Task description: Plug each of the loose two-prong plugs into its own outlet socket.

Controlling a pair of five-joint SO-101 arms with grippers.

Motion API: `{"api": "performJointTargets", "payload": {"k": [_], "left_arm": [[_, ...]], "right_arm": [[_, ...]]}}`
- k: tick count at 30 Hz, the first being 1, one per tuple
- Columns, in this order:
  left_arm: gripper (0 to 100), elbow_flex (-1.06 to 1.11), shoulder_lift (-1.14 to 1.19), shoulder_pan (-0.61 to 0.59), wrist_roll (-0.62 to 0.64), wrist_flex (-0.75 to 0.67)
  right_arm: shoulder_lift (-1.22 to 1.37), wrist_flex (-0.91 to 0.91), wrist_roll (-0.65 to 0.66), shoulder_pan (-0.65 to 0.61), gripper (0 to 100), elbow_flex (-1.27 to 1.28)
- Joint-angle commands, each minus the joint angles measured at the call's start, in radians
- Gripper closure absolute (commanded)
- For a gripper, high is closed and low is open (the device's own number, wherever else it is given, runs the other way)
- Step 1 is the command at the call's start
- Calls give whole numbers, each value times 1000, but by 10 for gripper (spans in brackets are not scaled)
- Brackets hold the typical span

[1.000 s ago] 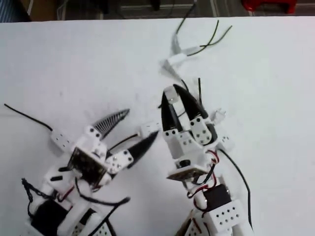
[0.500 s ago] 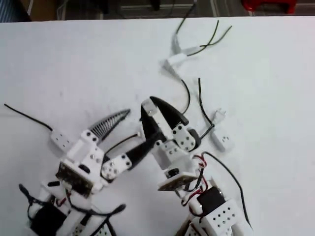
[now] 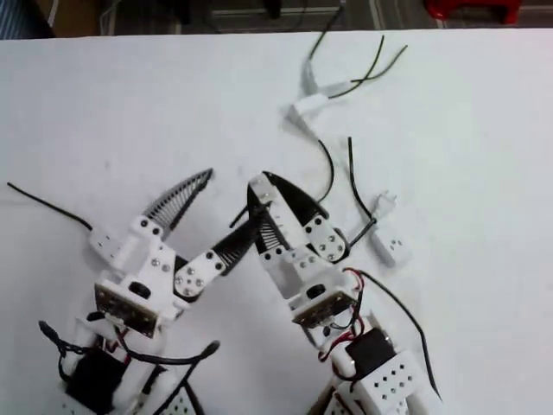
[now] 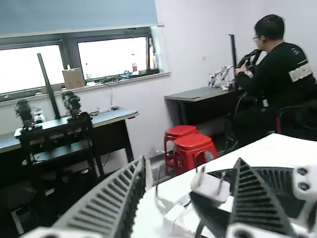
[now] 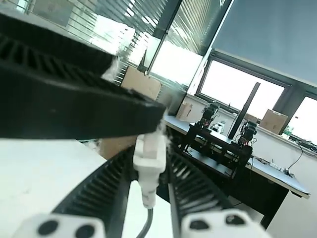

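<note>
At right tool (image 3: 259, 183): plug (image 5: 150, 158) clamped | left tool (image 3: 233, 197): spread, possibly touching

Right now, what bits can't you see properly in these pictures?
High view: the right gripper covers most of the plug it holds.
Right wrist view: a finger of the left gripper hides that plug's prongs.
High view: the left arm covers part of a socket.
High view: the far connectors are too small to tell plug from socket.

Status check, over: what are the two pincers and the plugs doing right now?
Left pincer open. Right pincer shut on white plug. Second plug loose on table. Left finger crowds right pincer.
</note>
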Motion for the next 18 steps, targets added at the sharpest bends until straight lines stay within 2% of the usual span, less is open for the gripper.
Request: {"api": "performJointTargets", "payload": {"k": [1,5,14,18], "left_arm": [[725,34,1,-73,9,-66],[726,104,1,-97,6,-143],[726,120,1,-113,3,-153],[726,137,13,-183,3,-210]], "right_arm": [[-21,4,-9,4,980,-17],[-21,4,-9,4,980,-17],[-21,4,-9,4,980,-18],[-21,4,-9,4,980,-18]]}}
